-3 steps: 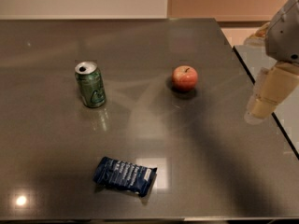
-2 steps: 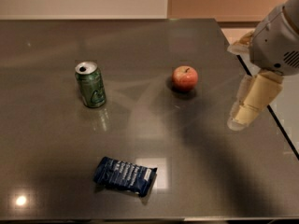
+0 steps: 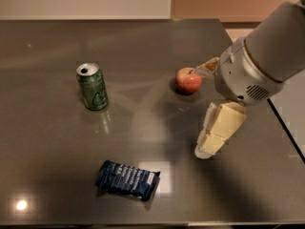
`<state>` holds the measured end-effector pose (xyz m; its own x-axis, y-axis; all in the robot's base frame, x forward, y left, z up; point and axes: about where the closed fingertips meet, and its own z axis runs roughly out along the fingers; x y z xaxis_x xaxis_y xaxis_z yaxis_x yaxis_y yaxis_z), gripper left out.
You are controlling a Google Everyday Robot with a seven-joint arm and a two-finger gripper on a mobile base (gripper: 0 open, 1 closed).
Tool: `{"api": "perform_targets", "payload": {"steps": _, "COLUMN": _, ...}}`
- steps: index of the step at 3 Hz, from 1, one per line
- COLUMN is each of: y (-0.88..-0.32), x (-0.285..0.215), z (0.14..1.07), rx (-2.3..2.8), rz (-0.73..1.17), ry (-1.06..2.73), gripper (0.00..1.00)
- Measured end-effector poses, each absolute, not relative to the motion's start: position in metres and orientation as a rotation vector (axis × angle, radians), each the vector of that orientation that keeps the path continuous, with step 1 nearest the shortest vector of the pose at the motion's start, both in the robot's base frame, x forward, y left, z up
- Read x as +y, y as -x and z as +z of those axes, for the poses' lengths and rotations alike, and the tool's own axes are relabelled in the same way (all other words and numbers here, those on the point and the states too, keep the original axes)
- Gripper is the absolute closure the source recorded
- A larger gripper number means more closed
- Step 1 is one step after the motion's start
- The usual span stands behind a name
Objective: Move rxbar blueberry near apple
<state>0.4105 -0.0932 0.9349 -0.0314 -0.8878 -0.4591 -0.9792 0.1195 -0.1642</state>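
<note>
The rxbar blueberry (image 3: pixel 127 180) lies flat near the table's front edge, dark blue with white print and a pale right end. The apple (image 3: pixel 188 80) sits right of centre, red-orange with a short stem. My gripper (image 3: pixel 209 144) hangs from the grey arm at the right, its cream fingers pointing down over the table. It is below and right of the apple and well to the right of the bar. It holds nothing.
A green soda can (image 3: pixel 92 86), opened, stands upright left of centre. The dark table (image 3: pixel 143 46) ends at its right edge (image 3: pixel 286 128) under my arm and at the front edge just below the bar.
My arm has swung in from the right edge toward the table's middle, and the gripper has moved left and down. The bar, apple and can have not moved.
</note>
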Motion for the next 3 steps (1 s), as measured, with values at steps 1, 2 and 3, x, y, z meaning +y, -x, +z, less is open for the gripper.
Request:
{"api": "perform_targets", "payload": {"steps": 1, "y": -0.392, "x": -0.061, "z": 0.912, "rx": 1.905, "rz": 0.359, "ry": 1.856, "gripper": 0.0}}
{"api": "perform_targets", "payload": {"steps": 2, "y": -0.371, "x": -0.032, "z": 0.891, "rx": 1.864, "rz": 0.429, "ry": 1.911, "gripper": 0.0}}
{"api": "perform_targets", "payload": {"steps": 3, "y": -0.351, "x": -0.007, "z": 0.872, "rx": 1.825, "rz": 0.468, "ry": 1.951, "gripper": 0.0}}
